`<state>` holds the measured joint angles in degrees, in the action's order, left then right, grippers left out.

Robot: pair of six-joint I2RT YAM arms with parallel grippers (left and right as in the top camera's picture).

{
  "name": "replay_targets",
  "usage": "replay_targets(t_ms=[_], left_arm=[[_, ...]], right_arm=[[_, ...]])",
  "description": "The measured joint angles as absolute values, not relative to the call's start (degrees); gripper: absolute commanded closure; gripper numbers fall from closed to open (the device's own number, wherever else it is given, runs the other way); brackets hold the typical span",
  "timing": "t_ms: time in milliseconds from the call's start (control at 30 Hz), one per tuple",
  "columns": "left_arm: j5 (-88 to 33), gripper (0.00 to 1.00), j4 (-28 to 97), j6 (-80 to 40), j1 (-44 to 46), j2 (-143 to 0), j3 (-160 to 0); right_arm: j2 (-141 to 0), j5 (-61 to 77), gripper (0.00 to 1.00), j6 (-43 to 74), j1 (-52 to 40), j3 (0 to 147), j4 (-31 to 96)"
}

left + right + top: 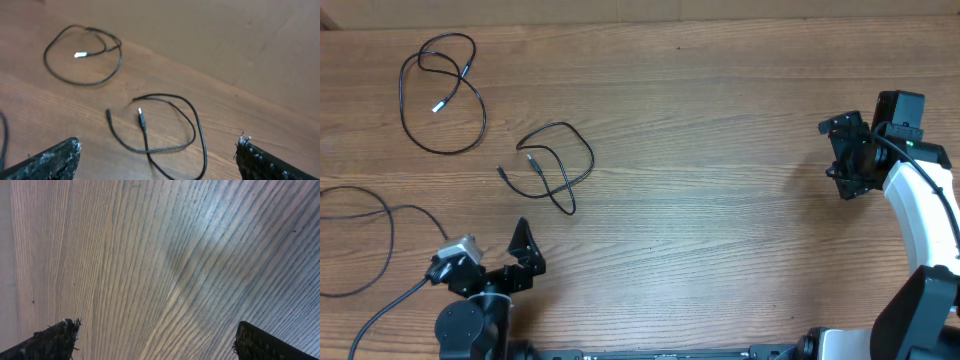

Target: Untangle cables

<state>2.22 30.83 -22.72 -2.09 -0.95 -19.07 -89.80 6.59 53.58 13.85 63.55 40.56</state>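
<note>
The nearer cable lies looped on the table just ahead of the left gripper, whose jaws stand wide and empty. The farther cable lies beyond it, separate. The right gripper, likewise spread, is well apart from both.

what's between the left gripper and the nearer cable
Only bare wooden table separates the open left gripper from the nearer cable. The overhead view shows this, and the left wrist view agrees.

Wooden table, looped black cable far-left, second cable mid-left
</note>
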Motion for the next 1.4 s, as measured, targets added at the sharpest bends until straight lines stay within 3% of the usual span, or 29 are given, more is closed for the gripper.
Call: replay_targets(t_ms=[333, 633, 1400], left_arm=[[0.1, 0.00, 15.6, -11.2, -3.1, -0.9, -11.7], [0.0, 0.00, 6.5, -8.3, -3.1, -0.8, -4.5], [-1.6, 0.01, 4.6, -0.9, -3.1, -0.9, -0.8]], right_arm=[[-89.8, 6.6, 0.00, 53.6, 13.8, 63.5, 40.5], [-89.8, 6.6, 0.00, 53.6, 13.8, 63.5, 40.5], [-89.8, 6.6, 0.00, 53.5, 13.8, 63.5, 40.5]])
